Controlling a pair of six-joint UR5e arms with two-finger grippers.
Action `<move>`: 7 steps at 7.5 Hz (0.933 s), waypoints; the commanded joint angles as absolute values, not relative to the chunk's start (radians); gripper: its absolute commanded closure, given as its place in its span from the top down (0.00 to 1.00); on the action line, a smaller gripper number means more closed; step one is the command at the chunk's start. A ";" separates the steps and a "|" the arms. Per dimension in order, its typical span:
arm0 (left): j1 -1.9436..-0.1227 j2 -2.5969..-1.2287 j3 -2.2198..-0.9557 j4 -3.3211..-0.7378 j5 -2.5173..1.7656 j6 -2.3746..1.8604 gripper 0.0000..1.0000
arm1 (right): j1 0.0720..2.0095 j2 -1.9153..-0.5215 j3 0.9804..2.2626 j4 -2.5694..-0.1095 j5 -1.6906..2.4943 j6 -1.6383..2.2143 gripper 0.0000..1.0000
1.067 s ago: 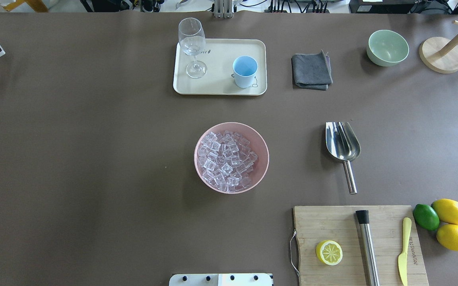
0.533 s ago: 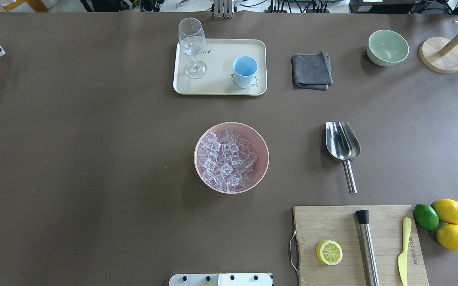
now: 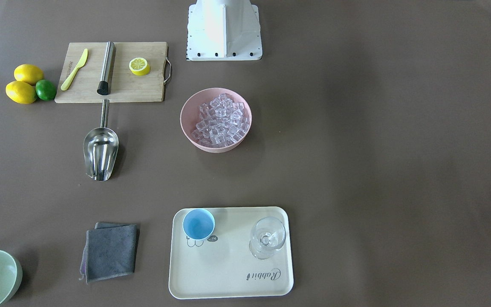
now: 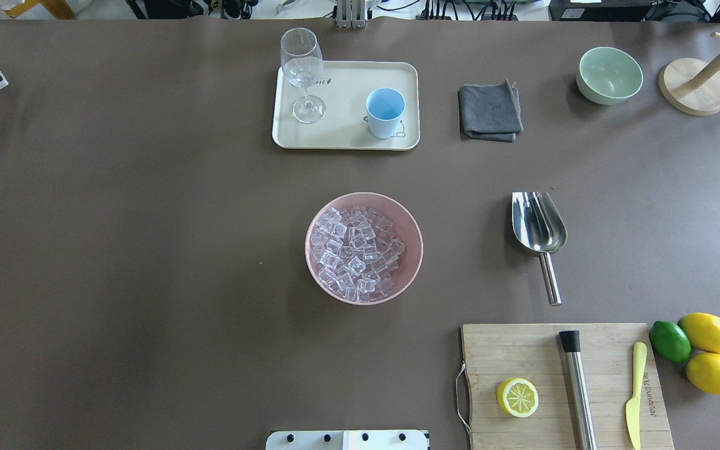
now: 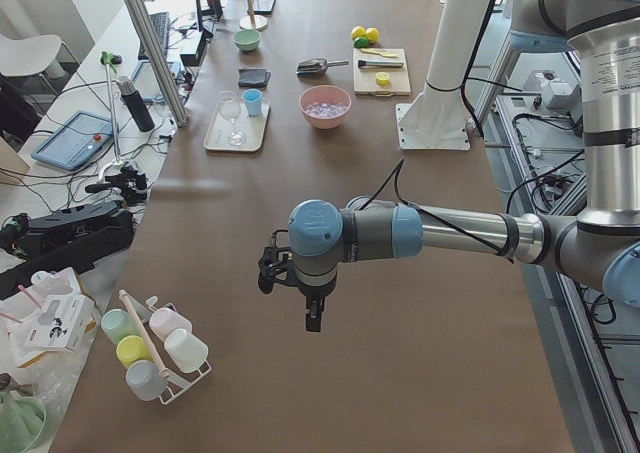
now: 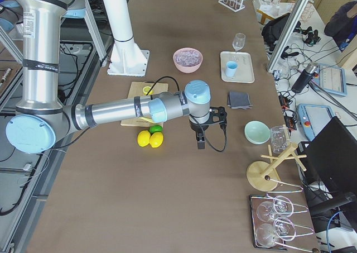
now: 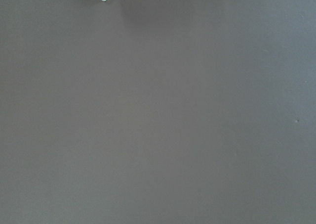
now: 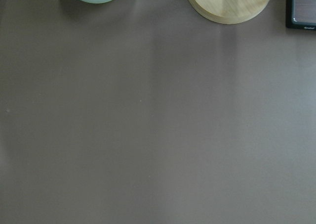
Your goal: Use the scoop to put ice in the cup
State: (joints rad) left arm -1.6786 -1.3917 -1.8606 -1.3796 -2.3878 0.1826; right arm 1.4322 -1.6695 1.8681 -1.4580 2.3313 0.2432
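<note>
Hanging over bare table toward the robot's right end, the right gripper (image 6: 201, 142) points down. It shows only in a side view, so I cannot tell how wide its jaws stand, and I see nothing in them. The left gripper (image 5: 313, 321) hangs the same way over bare table at the far left end, and its opening is just as impossible to judge. Nearer the middle, the scoop (image 4: 539, 228) lies flat on the table just past the board (image 4: 522, 350), handle toward the robot, with neither gripper touching it. Beside it at mid-table, the ice (image 4: 357, 253) fills a pink bowl (image 4: 416, 231). Farther out, the cup (image 4: 385, 111) stands upright on a tray (image 4: 347, 134) near a glass (image 4: 301, 69). Its inside shows plain blue with no cube in it. By this layout, nothing of the task is done. The scoop must be gripped by its handle, dug into the bowl, carried to the tray and tipped over the cup. The right arm looks the likelier one for that.
</note>
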 commanded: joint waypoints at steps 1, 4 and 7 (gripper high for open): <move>-1.661 -1.417 -1.847 -1.381 -2.388 0.183 0.99 | 1.272 -1.660 1.959 -1.451 2.333 0.495 0.99; -1.640 -1.453 -1.855 -1.408 -2.461 0.186 0.99 | 1.056 -1.629 2.035 -1.440 2.236 0.775 0.99; -1.518 -1.454 -1.876 -1.539 -2.471 0.184 0.99 | 0.838 -1.586 2.097 -1.440 2.088 1.004 0.99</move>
